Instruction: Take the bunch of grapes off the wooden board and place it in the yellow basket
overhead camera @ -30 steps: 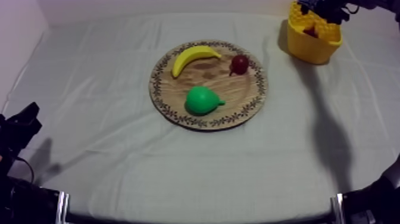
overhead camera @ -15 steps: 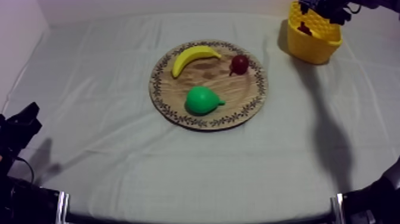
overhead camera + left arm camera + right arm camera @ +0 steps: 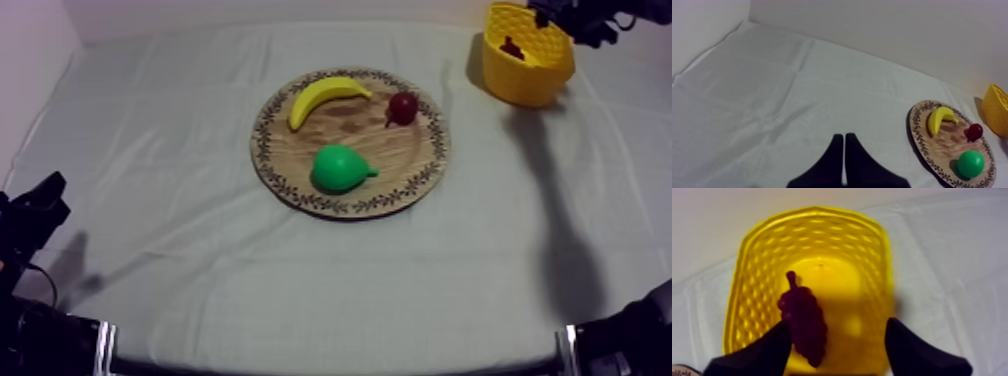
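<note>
1. Now the bunch of grapes (image 3: 803, 319) lies inside the yellow basket (image 3: 867, 263), on its floor, stem towards the basket's far wall.
2. The right gripper (image 3: 837, 328) hangs above the basket with its fingers spread wide and nothing between them. The grapes sit below it, closer to one finger (image 3: 767, 348) than to the other.
3. From above, the right gripper (image 3: 575, 15) is over the basket's (image 3: 525, 85) far right rim, and the grapes (image 3: 511, 47) show as a dark patch inside the basket.
4. A second ago the right gripper hung over the basket's mouth and hid part of the rim. It has since shifted a little to the side, but still hides part of the far rim.
5. The wooden board (image 3: 385, 145) lies well apart from the basket and bears the banana (image 3: 325, 97), the pear (image 3: 340, 168) and the small red fruit (image 3: 403, 106), all unmoved. The red fruit is the one nearest the basket.
6. The left gripper (image 3: 843, 137) is far from the basket, over bare cloth (image 3: 772, 100), with its fingers pressed together in a narrow wedge. It has not shifted.
</note>
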`<state>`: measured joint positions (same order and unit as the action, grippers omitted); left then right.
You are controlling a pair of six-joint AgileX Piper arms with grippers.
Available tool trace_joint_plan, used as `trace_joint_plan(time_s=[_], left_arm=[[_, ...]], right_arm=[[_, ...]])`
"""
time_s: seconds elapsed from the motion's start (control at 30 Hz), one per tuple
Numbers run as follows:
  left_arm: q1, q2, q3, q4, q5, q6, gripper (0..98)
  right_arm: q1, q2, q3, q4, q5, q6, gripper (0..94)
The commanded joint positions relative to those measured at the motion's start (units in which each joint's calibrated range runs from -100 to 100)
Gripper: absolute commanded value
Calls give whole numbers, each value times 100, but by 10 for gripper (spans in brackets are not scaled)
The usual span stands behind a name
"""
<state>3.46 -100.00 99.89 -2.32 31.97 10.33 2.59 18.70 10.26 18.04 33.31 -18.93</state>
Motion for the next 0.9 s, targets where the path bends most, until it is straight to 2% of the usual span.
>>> trace_joint_plan(time_s=[0.0,0.37,0.7,0.87], left_arm=[[-3,0,0,0,4,0,1],[-3,0,0,0,4,0,1],[-3,0,0,0,4,0,1],[-3,0,0,0,4,0,1]], right_arm=[[49,-455,411,-38,-24,32,447],[192,-2347,2076,-212,183,267,261],[-217,-4069,4094,-138,556,239,81],[-459,-4871,4981,-165,787,219,39]])
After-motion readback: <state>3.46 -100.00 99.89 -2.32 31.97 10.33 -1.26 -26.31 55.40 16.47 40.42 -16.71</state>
